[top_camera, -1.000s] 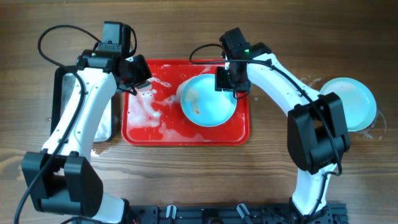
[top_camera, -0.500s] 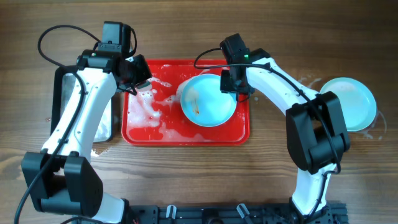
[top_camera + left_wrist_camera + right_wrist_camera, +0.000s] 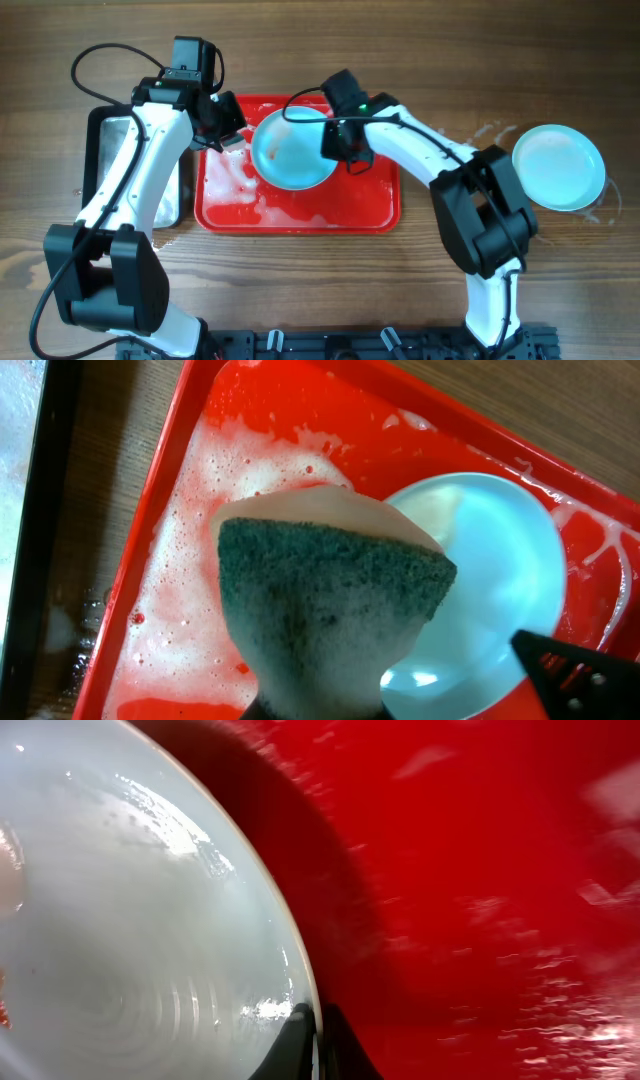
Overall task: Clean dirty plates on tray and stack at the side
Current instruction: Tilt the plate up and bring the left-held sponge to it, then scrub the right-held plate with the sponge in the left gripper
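A light-cyan plate [image 3: 292,150] is held tilted above the red tray [image 3: 300,212], with a small orange smear near its left side. My right gripper [image 3: 338,150] is shut on the plate's right rim. The right wrist view shows both fingers pinching the thin rim [image 3: 318,1042] of that plate [image 3: 130,920] over the tray [image 3: 480,870]. My left gripper [image 3: 225,135] is shut on a green-faced sponge [image 3: 330,590], which hangs just left of the plate [image 3: 500,590]. A second plate [image 3: 558,167] lies on the table at the far right.
Soapy foam [image 3: 228,178] covers the left half of the red tray. A black-rimmed metal tray [image 3: 168,205] lies left of it, under my left arm. Wet patches mark the wood around the plate on the right.
My right gripper has shut on the plate's rim, and the plate has shifted a little left, toward the sponge. The left arm shifted only slightly.
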Motion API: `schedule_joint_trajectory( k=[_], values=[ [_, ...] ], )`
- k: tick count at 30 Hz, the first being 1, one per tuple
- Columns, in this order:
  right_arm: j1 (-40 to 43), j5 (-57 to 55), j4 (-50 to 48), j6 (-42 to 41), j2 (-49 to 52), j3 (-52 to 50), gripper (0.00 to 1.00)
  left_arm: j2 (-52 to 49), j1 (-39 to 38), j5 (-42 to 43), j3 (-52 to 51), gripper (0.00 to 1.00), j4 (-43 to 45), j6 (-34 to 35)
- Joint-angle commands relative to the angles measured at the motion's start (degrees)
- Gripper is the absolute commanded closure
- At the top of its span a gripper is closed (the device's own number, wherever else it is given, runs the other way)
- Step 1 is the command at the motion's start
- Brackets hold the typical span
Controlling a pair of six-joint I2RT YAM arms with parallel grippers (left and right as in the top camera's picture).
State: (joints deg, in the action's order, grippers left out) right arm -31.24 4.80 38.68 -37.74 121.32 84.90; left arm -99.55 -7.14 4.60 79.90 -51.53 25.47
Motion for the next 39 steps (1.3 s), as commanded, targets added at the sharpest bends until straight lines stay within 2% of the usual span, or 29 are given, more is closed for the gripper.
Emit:
schedule_joint_trajectory(
  k=[1, 10, 14, 17, 22, 28, 31, 33, 35, 39],
  values=[
    [-2.2, 1.4, -0.1, -0.5, 3.1, -0.2, 0.96, -0.8, -0.2, 0.3, 0.6, 0.96, 1.7, -1.6],
    [-2.2, 2.8, -1.2, 2.9, 3.1, -0.2, 0.96, -10.4, -3.9, 0.5, 0.6, 0.96, 10.0, -6.4],
    [-2.2, 2.8, -2.4, 3.4, 3.1, -0.2, 0.96, -15.4, -6.5, 2.4, 0.6, 0.96, 14.3, -14.7],
    [-2.2, 3.1, -2.5, 4.6, 3.1, -0.2, 0.96, -17.4, -8.1, 2.4, 0.6, 0.96, 14.7, -17.8],
    [-2.2, 3.2, -2.9, 4.7, 3.1, -0.2, 0.96, -18.2, -8.6, -1.5, -0.9, 0.96, 7.4, -17.8],
    [-2.2, 3.2, -2.9, 4.8, 3.1, -0.2, 0.96, -18.2, -6.3, -1.4, -1.0, 0.96, -3.0, -16.8],
    [-2.2, 3.2, -2.7, 4.8, 3.1, -0.2, 0.96, -18.2, -4.6, -1.4, -0.9, 0.96, -6.1, -8.2],
    [-2.2, 3.2, -2.6, 4.8, 3.1, -0.2, 0.96, -18.2, -4.0, -1.4, -0.9, 0.96, -6.1, -5.9],
    [-2.2, 3.2, -2.7, 4.7, 3.1, -0.2, 0.96, -18.2, -3.8, -0.8, -0.9, 0.96, -2.8, -5.0],
    [-2.2, 3.2, -2.7, 4.7, 3.1, -0.2, 0.96, -18.4, -5.7, 1.2, -3.7, 0.96, 15.3, -5.1]
  ],
)
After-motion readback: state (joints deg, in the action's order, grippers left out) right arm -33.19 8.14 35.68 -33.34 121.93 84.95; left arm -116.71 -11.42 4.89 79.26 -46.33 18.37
